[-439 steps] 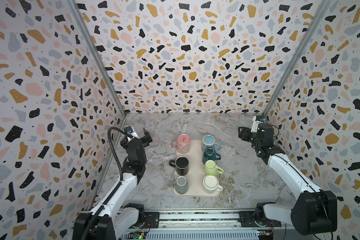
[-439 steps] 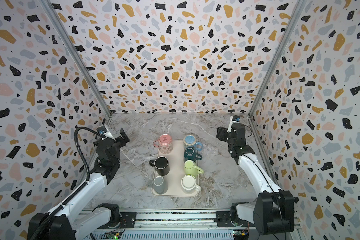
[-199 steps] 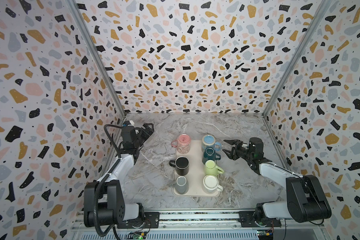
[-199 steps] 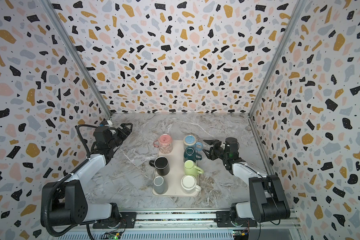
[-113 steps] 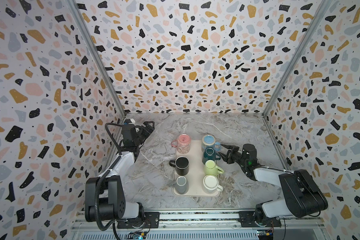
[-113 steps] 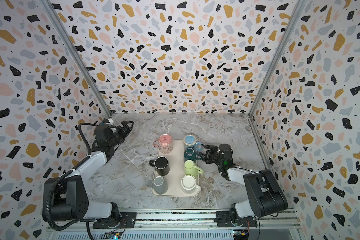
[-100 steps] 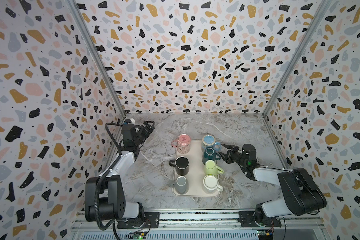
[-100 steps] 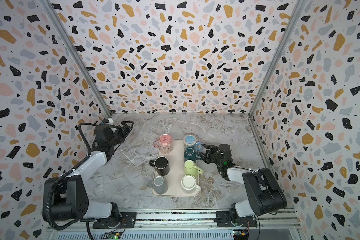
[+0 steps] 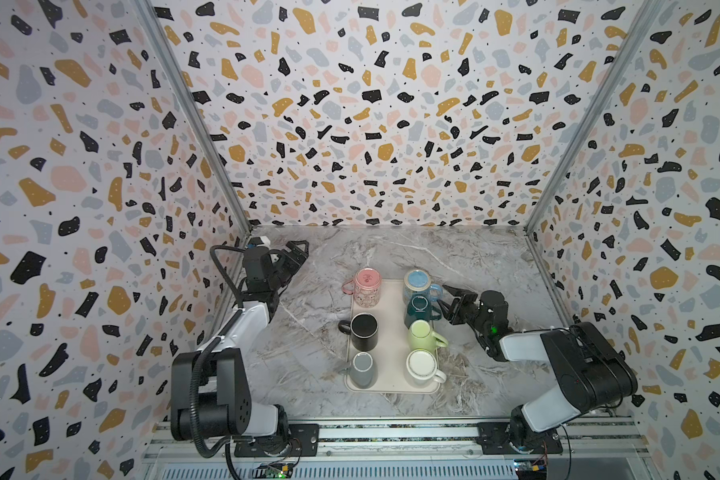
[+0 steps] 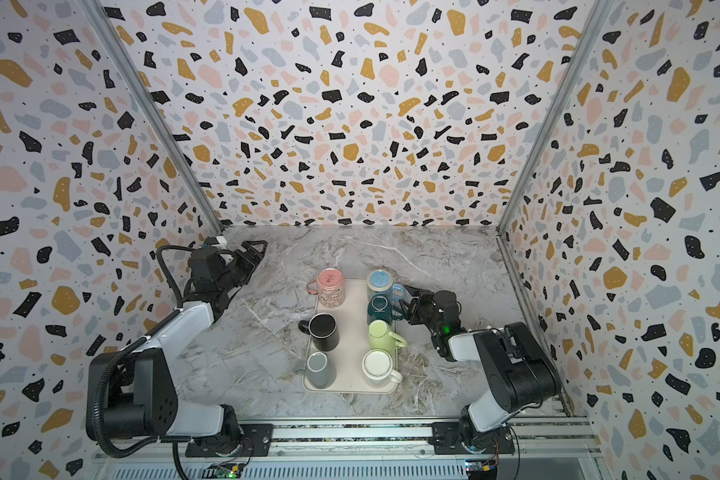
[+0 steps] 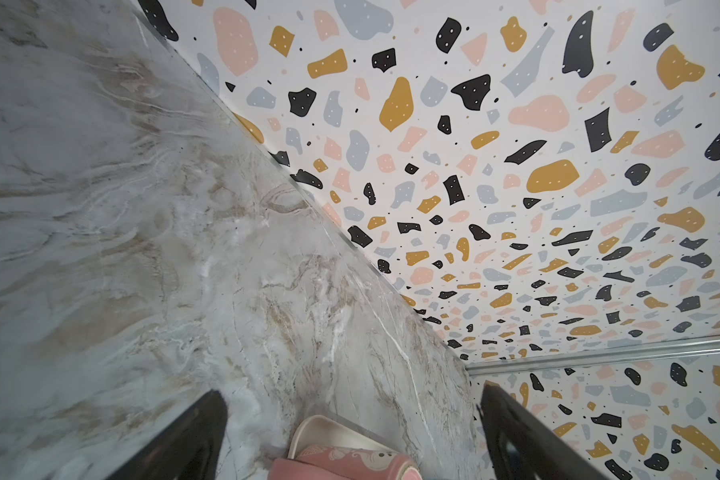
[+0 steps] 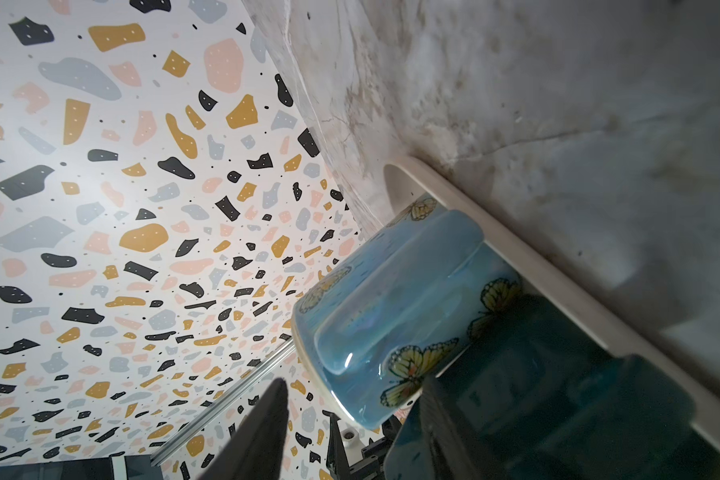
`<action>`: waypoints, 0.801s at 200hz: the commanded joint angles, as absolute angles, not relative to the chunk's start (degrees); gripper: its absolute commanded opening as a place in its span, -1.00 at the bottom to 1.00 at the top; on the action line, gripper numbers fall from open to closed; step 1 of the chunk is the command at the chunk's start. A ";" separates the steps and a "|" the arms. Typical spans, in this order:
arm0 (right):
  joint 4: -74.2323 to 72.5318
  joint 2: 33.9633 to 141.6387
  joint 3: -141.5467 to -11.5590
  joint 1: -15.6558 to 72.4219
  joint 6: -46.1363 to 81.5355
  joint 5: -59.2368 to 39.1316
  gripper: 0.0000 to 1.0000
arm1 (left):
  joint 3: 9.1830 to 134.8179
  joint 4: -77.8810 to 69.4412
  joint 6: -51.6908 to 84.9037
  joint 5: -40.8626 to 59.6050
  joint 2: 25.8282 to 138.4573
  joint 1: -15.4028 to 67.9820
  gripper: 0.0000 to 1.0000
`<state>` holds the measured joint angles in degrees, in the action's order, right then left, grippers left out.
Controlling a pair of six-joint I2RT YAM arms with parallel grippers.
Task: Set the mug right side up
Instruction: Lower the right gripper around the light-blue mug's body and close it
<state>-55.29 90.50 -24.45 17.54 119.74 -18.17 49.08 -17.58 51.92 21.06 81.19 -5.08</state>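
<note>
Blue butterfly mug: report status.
Left gripper jaws open, empty, off left. Right gripper jaws open by blue mug handle, no grip. Mug on tray; teal mug tight beside.

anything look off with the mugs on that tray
Yes: the pink patterned ceramic mug at the far left corner of the beige tray stands upside down, closed base up. The dark teal mug looks inverted too.

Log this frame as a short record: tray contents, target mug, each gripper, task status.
tray: cream tray holding seven mugs in two columns
target mug: light blue mug, standing at the tray's far right spot
left gripper: open, empty, near the far left corner of the table
right gripper: jaws apart beside the light blue mug's handle, no grip visible
task status: no mug lifted yet
</note>
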 commanded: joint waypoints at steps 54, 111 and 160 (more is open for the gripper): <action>-66.30 94.86 -24.52 20.05 144.27 -12.52 0.07 | 53.16 -17.32 52.60 22.74 82.43 -5.62 0.91; -68.32 96.56 -24.19 21.88 147.29 -7.67 0.12 | 54.40 -16.02 52.67 23.89 83.32 -5.65 0.90; -71.54 99.12 -23.39 21.97 148.59 -5.47 0.14 | 54.80 -15.30 52.65 23.96 83.30 -5.71 0.89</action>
